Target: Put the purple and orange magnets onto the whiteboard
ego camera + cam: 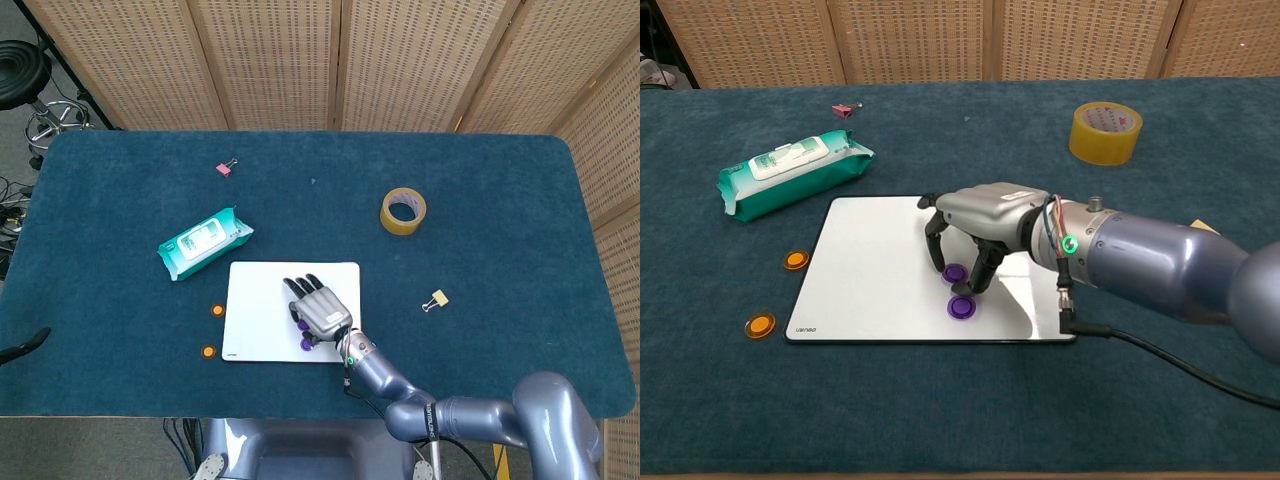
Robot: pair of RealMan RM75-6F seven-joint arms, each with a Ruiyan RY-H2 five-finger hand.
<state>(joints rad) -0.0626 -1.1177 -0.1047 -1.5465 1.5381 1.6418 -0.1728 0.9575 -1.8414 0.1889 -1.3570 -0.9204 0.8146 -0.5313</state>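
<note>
While arched over the whiteboard: the right hand [980, 222] stands on down-curled fingers [936, 245] above the board's middle
Right hand's hold: the fingers bracket one purple magnet [955, 272] between thumb and fingertips; whether they pinch it or only cage it, I cannot tell
Held magnet: low over or on the whiteboard [870, 260], under the palm; in the head view only a purple sliver [299, 323] shows at the hand's [318, 311] left edge
Second purple magnet [961, 306]: flat on the board, just in front of the thumb, apart from the first
Orange magnets: both off the board on the blue cloth [960, 420] to its left, one [795, 260] beside the board's left edge, the other [760, 325] near its front-left corner
Left hand: only a dark tip [30, 342] at the head view's left edge, state not readable
Wipes pack [793, 171]: behind the board's left corner
Tape roll [1105, 132]: far right, well apart
Pink clip [845, 108]: far edge
Yellow clip [437, 299]: right of the board
</note>
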